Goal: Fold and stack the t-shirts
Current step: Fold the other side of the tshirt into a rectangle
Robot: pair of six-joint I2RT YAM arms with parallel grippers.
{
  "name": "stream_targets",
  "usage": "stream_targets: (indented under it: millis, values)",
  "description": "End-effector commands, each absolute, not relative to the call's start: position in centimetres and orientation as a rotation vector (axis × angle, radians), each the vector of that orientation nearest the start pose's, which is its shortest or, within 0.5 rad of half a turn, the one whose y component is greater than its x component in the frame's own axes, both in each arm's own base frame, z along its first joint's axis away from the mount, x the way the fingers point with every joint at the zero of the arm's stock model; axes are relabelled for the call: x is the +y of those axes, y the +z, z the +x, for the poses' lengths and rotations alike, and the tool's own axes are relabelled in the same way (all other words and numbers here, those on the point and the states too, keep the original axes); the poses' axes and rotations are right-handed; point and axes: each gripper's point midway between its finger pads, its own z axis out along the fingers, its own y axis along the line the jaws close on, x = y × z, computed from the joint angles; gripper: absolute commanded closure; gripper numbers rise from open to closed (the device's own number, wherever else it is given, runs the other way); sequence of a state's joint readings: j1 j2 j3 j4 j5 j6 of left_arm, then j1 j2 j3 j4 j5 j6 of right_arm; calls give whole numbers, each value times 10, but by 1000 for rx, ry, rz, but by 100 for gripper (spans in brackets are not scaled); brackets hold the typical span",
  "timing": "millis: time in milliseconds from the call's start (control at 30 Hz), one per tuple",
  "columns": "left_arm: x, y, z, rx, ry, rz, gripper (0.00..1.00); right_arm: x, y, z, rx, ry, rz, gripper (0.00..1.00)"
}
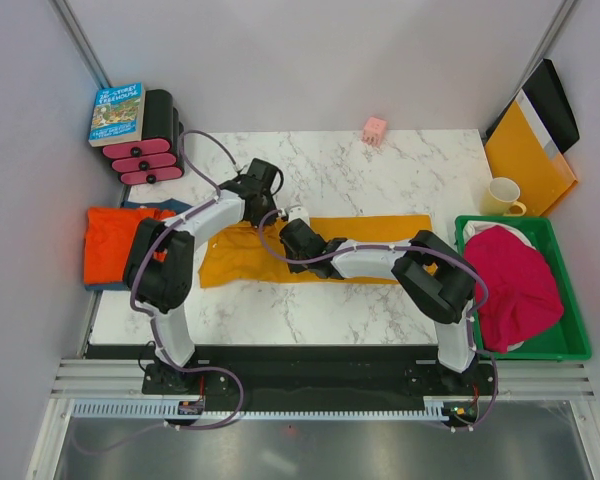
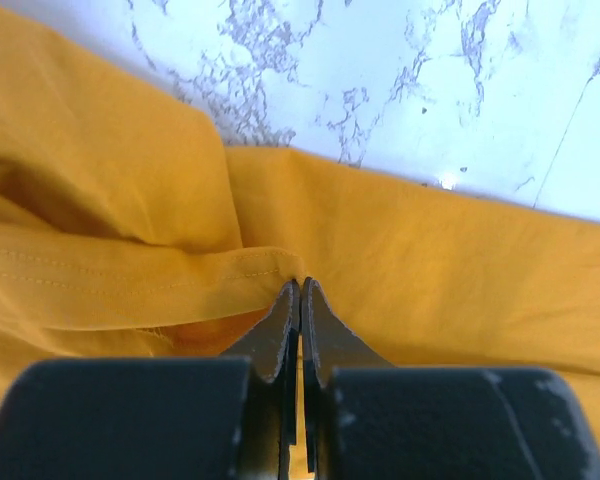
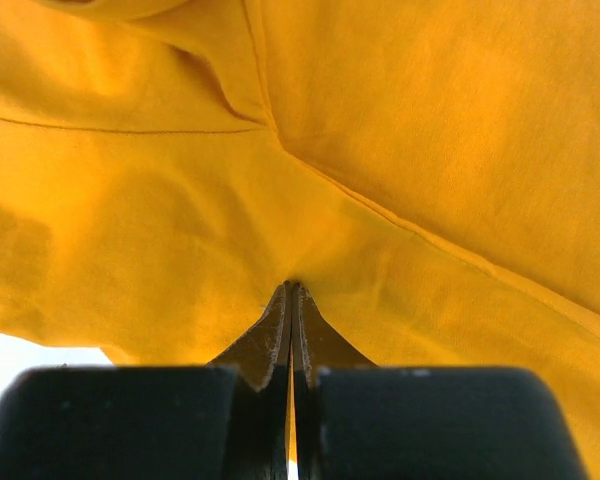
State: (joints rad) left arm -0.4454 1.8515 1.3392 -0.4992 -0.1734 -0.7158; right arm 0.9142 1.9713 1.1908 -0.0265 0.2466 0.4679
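Observation:
The mustard-yellow t-shirt [image 1: 360,248] lies as a long band across the middle of the table. My left gripper [image 1: 265,215] is shut on a stitched hem fold of it [image 2: 230,270] near its back edge. My right gripper [image 1: 286,238] is shut on a pinch of the same shirt [image 3: 380,150] close beside the left one. The red-orange t-shirt [image 1: 115,240] lies at the left on the dusty blue one [image 1: 152,205], of which only an edge shows. The magenta-pink t-shirt [image 1: 518,280] lies bunched in the green bin [image 1: 570,345].
A book [image 1: 118,112] leans on pink-and-black cylinders [image 1: 145,150] at the back left. A small pink object [image 1: 375,129] sits at the back. A cream mug [image 1: 505,197] and the yellow-orange folder [image 1: 528,155] stand at the back right.

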Motion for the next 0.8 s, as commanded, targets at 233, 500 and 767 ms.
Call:
stream_targets:
  millis: [233, 500, 767]
  values:
    - [-201, 77, 440, 2522, -176, -185, 98, 354, -5, 298, 2419, 340, -431, 100]
    - [-214, 64, 445, 2576, -195, -58, 98, 354, -8, 298, 2426, 338, -430, 100]
    - [-200, 87, 441, 2509, -129, -129, 28, 354, -4, 300, 2416, 339, -425, 100]
